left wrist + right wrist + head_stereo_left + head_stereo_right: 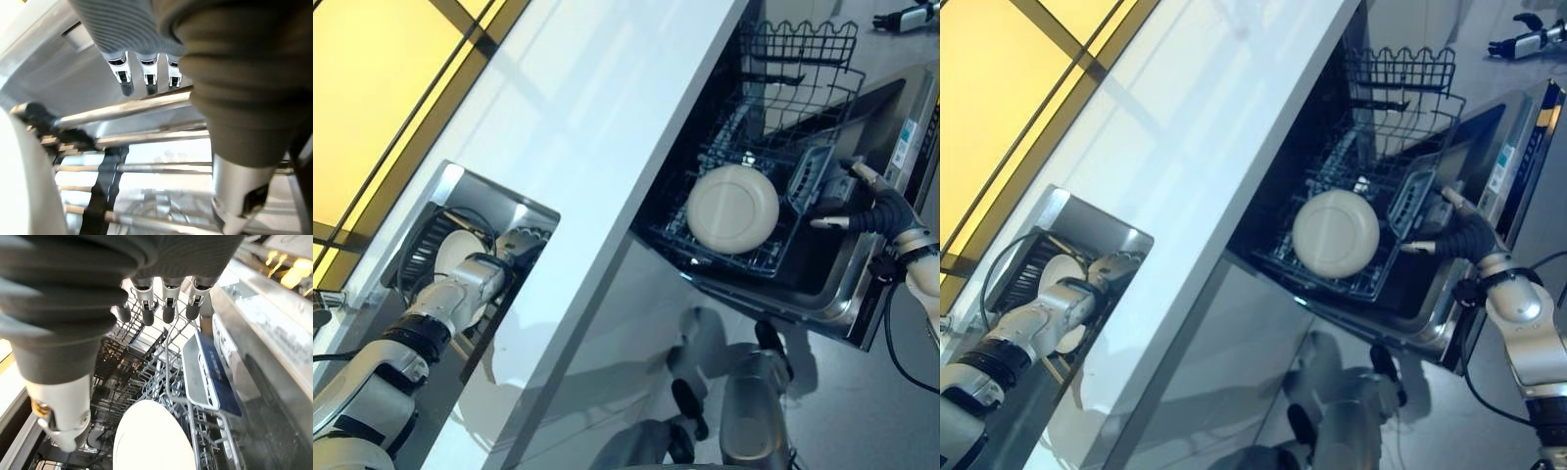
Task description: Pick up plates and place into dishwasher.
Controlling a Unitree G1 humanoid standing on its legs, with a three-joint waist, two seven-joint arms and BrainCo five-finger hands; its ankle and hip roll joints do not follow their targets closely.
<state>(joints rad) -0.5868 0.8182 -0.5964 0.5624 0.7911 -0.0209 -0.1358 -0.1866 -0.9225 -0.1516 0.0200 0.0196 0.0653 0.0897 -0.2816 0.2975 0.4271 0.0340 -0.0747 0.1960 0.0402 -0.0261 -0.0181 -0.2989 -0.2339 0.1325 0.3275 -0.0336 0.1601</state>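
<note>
A round, smooth cream plate [733, 209] is seated in the dark wire lower rack [759, 147] of the dishwasher. The right hand [879, 210] is held just beside it, fingers relaxed, holding nothing. The left hand [514, 250] is positioned in the steel sink [460, 196] near another plate [453, 257], fingers straight.

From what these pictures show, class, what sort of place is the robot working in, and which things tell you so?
Most likely a kitchen. An open dishwasher holds a pale plate in its lower rack, beside a long white counter with a sunken sink holding a dish rack.
</note>
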